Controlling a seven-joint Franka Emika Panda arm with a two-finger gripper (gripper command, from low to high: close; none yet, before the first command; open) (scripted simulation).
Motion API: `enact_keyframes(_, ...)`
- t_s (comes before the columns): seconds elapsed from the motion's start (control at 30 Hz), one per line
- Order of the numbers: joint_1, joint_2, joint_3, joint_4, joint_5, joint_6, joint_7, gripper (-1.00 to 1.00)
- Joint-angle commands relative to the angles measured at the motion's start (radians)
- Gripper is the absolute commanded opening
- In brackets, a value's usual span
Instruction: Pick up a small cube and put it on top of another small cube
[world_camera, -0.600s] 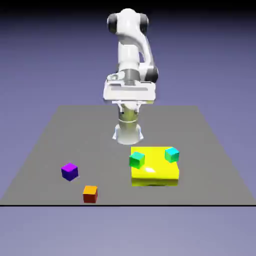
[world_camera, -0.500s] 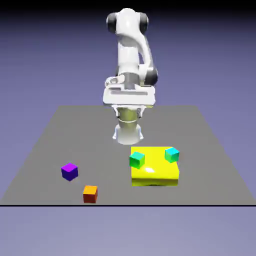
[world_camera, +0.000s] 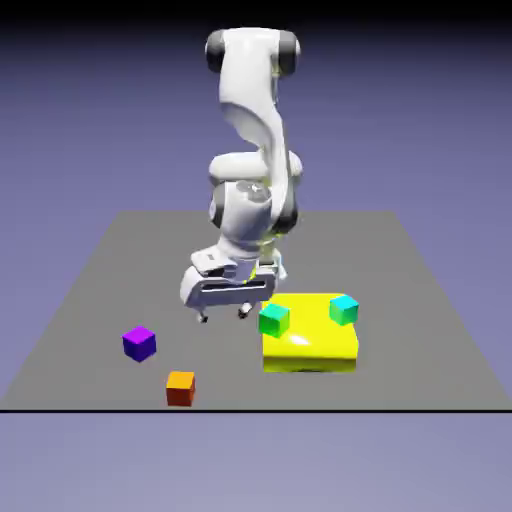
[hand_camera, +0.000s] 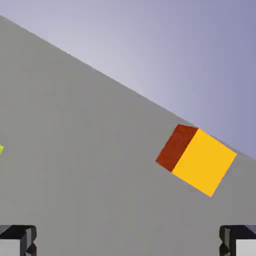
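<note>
The small purple cube (world_camera: 139, 343) sits on the grey table (world_camera: 100, 280) toward the exterior view's left. The small orange cube (world_camera: 180, 387) lies near the table's front edge, below and right of the purple one; it also shows in the hand view as the orange cube (hand_camera: 197, 159), right of centre. My gripper (world_camera: 223, 316) hangs open above the table, between the purple cube and the yellow block, holding nothing. Its fingertips (hand_camera: 18, 240) show wide apart at the hand view's bottom. The purple cube is out of the hand view.
A big flat yellow block (world_camera: 309, 340) lies right of the gripper, with a green cube (world_camera: 273, 319) on its left corner and a cyan cube (world_camera: 343, 309) on its far right corner. A sliver of the yellow block (hand_camera: 1, 148) shows at the hand view's left edge.
The arm has swung down and toward the exterior view's left, bringing the gripper from high near the base to just above the table beside the green cube. No cube has moved.
</note>
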Motion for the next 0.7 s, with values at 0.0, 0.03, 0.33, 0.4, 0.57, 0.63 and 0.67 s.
enact_keyframes(0.0, 0.007, 0.036, -0.014, 0.019, -0.024, -0.032, -0.014, 0.00)
enact_keyframes(0.03, 0.013, 0.073, -0.027, 0.037, -0.049, -0.063, -0.027, 0.00)
enact_keyframes(0.33, 0.071, 0.399, -0.150, 0.205, -0.269, -0.347, -0.149, 0.00)
enact_keyframes(0.4, 0.084, 0.471, -0.177, 0.243, -0.318, -0.410, -0.176, 0.00)
enact_keyframes(0.57, 0.030, 0.603, -0.215, 0.248, -0.397, -0.313, -0.139, 0.00)
enact_keyframes(0.63, 0.030, 0.603, -0.215, 0.248, -0.398, -0.313, -0.139, -1.00)
enact_keyframes(0.67, 0.051, 0.569, -0.206, 0.252, -0.378, -0.356, -0.156, -1.00)
